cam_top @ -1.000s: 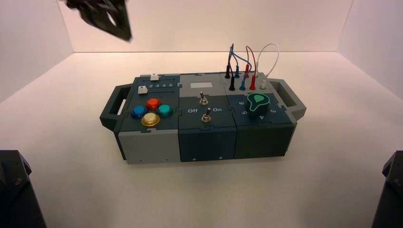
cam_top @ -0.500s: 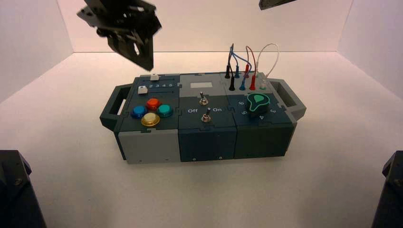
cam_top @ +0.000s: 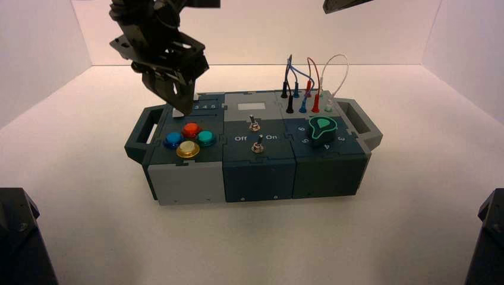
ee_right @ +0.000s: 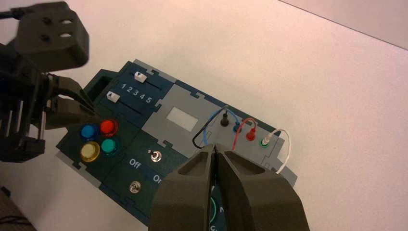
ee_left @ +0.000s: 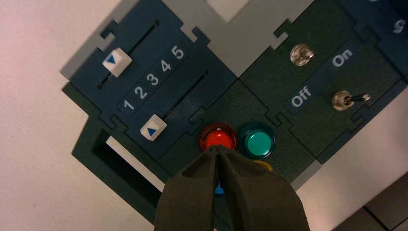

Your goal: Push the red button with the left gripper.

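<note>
The red button (cam_top: 191,129) is the far one of a cluster of round buttons on the box's left end. My left gripper (cam_top: 182,110) hangs shut a little above the box, over the sliders just behind that button. In the left wrist view its closed tips (ee_left: 217,148) point at the near rim of the red button (ee_left: 217,137), with nothing held between them. The right wrist view shows the red button (ee_right: 108,127) beside the left arm's fingers (ee_right: 79,107). My right gripper (ee_right: 214,147) is shut and empty, high over the box's right end; only its edge (cam_top: 346,5) shows in the high view.
Blue (cam_top: 173,139), yellow (cam_top: 188,149) and teal (cam_top: 205,138) buttons ring the red one. Two white sliders (ee_left: 117,61) (ee_left: 153,130) flank the numbers 1 to 5. Two toggles (cam_top: 254,124) sit by Off/On lettering. A green knob (cam_top: 321,129) and plugged wires (cam_top: 309,89) fill the right end.
My left gripper has come down from the upper left corner to just above the sliders behind the red button. The right gripper's edge has entered at the top.
</note>
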You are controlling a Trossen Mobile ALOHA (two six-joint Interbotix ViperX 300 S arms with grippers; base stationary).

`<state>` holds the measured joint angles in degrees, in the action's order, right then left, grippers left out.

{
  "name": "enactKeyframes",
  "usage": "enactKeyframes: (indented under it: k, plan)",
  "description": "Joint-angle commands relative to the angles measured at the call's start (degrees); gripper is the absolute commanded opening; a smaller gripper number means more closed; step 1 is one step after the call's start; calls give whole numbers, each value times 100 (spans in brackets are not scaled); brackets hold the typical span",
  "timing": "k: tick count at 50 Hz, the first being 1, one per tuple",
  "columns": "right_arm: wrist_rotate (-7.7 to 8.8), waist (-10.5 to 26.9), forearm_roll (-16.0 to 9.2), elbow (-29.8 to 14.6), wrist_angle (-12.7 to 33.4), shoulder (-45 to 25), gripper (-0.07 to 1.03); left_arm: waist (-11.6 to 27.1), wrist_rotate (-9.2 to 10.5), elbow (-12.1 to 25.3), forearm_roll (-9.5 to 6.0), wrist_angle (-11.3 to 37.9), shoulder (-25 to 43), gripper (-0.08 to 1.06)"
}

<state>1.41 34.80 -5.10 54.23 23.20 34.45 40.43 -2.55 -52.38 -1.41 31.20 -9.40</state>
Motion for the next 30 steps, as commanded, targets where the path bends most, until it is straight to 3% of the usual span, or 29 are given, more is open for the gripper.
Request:
enactKeyframes:
  k: [1,30]
  plan:
    - [0,35,-26,-211,-9,18,-2,9,-18,149,9,-35,53,-3]
    - [0,123,-35,-220,0,26,-2,9,-62,246,44,-18,624,-3]
